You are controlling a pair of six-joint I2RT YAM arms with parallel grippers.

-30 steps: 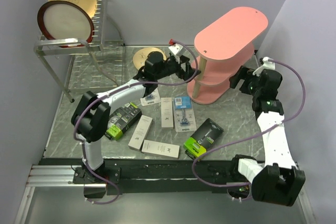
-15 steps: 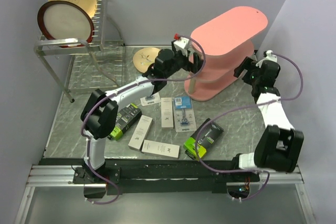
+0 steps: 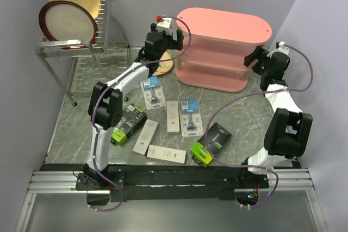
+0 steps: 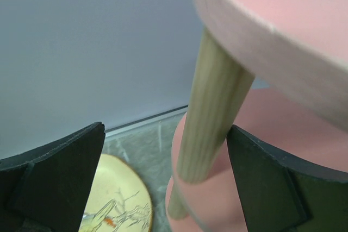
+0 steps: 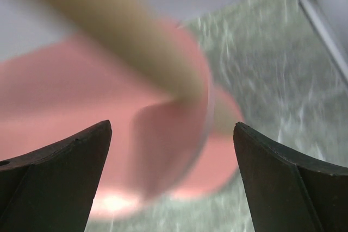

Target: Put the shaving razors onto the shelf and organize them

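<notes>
The pink shelf (image 3: pixel 223 28) stands broadside along the back wall. My left gripper (image 3: pixel 175 41) is open at its left end; a wooden post (image 4: pixel 215 107) stands between the fingers, close against the right finger (image 4: pixel 283 188). My right gripper (image 3: pixel 251 58) is open at the shelf's right end, facing a blurred post (image 5: pixel 119 31) and pink board (image 5: pixel 81 96). The shaving razors lie on the table: two blister cards (image 3: pixel 153 92) (image 3: pixel 190 115), three white boxes (image 3: pixel 173 116) (image 3: pixel 145 137) (image 3: pixel 166 154), and two black-and-lime boxes (image 3: pixel 128 124) (image 3: pixel 211 142).
A metal dish rack (image 3: pixel 65 47) with two plates stands at the back left. A yellow plate (image 3: pixel 162 68) lies on the table just under my left gripper, also visible low in the left wrist view (image 4: pixel 117 205). Walls close in behind and to the right.
The shelf has swung from a slant at the right to broadside along the back wall. Both arms moved back with it, the left gripper leftward. Both grippers stayed open.
</notes>
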